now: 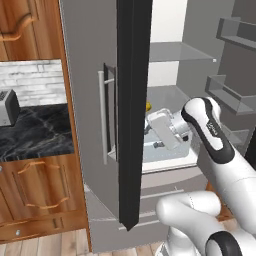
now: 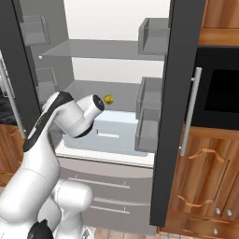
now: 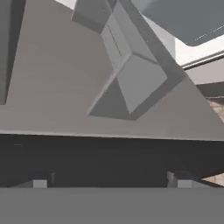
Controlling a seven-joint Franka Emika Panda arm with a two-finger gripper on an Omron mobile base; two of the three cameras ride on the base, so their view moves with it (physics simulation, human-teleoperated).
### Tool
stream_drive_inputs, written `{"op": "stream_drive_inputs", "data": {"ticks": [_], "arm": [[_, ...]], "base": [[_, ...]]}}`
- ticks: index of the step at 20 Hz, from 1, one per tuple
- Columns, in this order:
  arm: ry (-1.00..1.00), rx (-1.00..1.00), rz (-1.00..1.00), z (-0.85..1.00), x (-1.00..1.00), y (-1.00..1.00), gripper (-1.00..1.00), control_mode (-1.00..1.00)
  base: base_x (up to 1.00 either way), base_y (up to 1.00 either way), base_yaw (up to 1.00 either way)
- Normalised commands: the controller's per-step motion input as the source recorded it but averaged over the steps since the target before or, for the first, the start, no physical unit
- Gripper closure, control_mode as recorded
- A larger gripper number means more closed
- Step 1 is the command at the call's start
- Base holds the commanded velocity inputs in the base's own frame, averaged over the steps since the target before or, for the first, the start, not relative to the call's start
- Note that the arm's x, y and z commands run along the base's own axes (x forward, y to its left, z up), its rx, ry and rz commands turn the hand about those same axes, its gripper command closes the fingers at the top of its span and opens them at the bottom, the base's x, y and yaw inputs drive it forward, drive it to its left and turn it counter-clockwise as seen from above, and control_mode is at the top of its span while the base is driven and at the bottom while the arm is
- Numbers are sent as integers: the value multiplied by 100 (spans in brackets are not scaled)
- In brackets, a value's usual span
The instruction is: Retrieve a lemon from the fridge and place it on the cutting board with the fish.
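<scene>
Wood-fronted kitchen cabinets flank the tall light-grey fridge (image 2: 116, 196), whose doors stand open. On its grey inner shelf lies the small bright yellow lemon (image 2: 108, 99), nearer the front. Just before it, the white arm's gripper (image 3: 109, 183) has its jaws spread wide, holding and touching nothing.

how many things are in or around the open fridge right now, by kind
lemon: 1, on a grey shelf inside the fridge
fridge doors, both swung open: 2
door bins on the right-hand door: 3
toaster on the black counter: 1
gripper, open, holding nothing: 1
total: 8
</scene>
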Motion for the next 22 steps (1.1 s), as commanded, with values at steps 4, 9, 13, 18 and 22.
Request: {"op": "stream_drive_inputs", "data": {"ticks": [4,9,13,18,22], "arm": [[-10,0,3,0,-21,92,-100,-100],[-13,0,0,0,-46,99,-100,-100],[-15,0,0,0,-54,100,-100,-100],[-1,-5,-3,10,-14,64,-100,-100],[8,-5,0,37,-16,-46,-100,-100]], "base": [[0,0,0],[0,0,0],[0,0,0],[0,0,0],[0,0,0]]}}
